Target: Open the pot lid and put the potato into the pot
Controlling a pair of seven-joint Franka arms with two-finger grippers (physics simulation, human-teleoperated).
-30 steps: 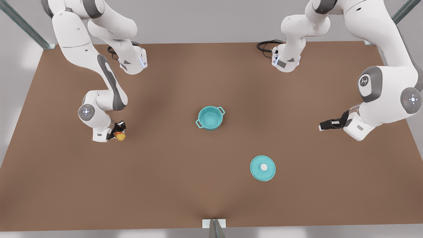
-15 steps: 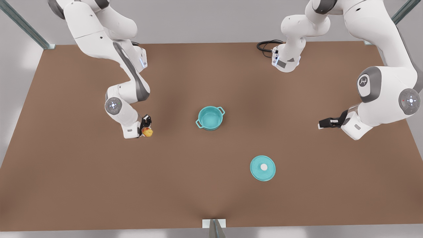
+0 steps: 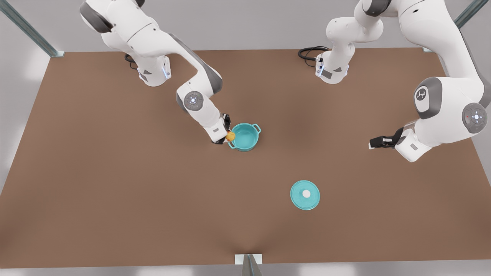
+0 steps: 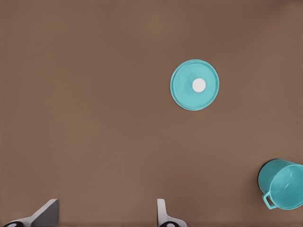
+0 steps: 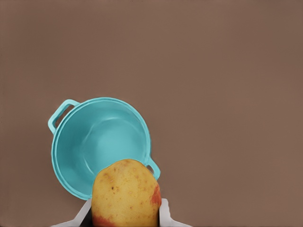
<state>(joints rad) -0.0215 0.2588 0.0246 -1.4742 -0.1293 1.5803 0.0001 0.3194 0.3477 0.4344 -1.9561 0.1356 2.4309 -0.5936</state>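
We are seeing the right gripper [image 3: 227,135] clamped on the potato [image 3: 230,136], fingers [image 5: 163,213] pressing on both its sides. Over the last second it has been carrying the potato across the table [image 3: 115,199] from the front view's left; it is now hanging at the pot [image 3: 244,137] rim, so release looks close. The left gripper [image 3: 371,145] is waiting, jaws spread wide and empty. The pot lid [image 3: 305,194] is lying flat, well apart from the pot.
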